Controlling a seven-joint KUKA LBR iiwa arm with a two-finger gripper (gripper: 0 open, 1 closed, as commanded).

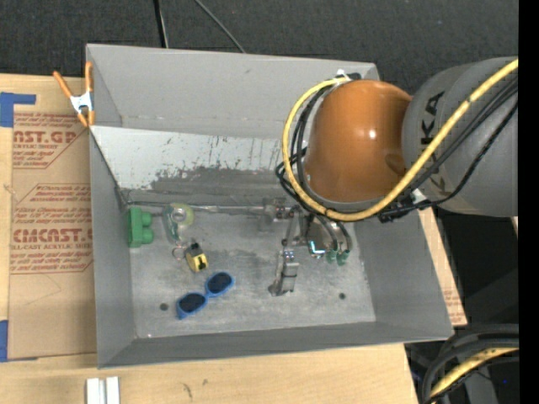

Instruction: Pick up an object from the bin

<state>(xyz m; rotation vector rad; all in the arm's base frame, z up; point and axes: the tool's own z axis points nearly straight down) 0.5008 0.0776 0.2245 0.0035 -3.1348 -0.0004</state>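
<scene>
Nothing was caught in the gripper. Its fingers stood apart, released, with only bare bin floor between them. One finger was plain to see, a thin metal prong tilted down to the floor or just above it, right of the floor's middle. The other was half hidden under the wrist.

A small green bit showed just beside that hidden finger. It could not be told whether it was a loose thing or part of the robot.

The loose things all lay to the left of the gripper, apart from it. The nearest was a blue piece made of two joined ovals, lying flat near the front wall. Just beyond it, up and to the left, sat a small yellow-and-black piece. Further back, near the foot of the rear wall, lay a clear round thing. Beside that was a green block, close to the left wall.

Above the gripper the wrist's orange cover bulged over the right part of the bin, ringed by a yellow cable. The grey arm came in from the right, over the bin's rim.
</scene>
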